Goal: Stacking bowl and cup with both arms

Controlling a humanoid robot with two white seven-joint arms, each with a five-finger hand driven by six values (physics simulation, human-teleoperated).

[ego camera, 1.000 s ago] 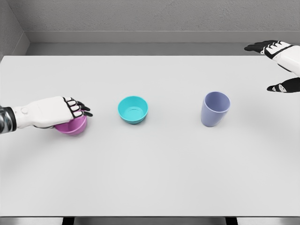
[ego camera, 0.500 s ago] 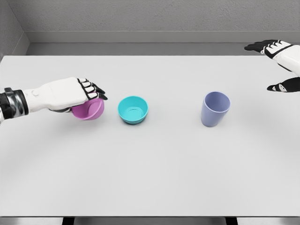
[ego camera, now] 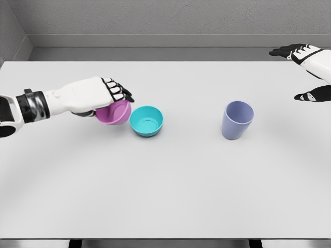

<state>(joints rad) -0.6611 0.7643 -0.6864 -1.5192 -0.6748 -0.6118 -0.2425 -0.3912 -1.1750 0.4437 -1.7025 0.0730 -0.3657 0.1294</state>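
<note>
My left hand (ego camera: 115, 94) is shut on a purple bowl (ego camera: 115, 113), holding it by the rim, lifted and tilted just left of a teal bowl (ego camera: 147, 121). The teal bowl sits upright on the white table (ego camera: 170, 186), left of centre. A lavender cup (ego camera: 237, 120) stands upright to the right of centre. My right hand (ego camera: 300, 70) hovers open at the far right edge, well away from the cup, with fingers spread and nothing in it.
A grey wall and ledge (ego camera: 155, 41) run behind the table's far edge. The table's front edge lies near the bottom of the view.
My left hand has carried the purple bowl up and to the right, from the table's left side to right beside the teal bowl. The right hand has stayed put.
</note>
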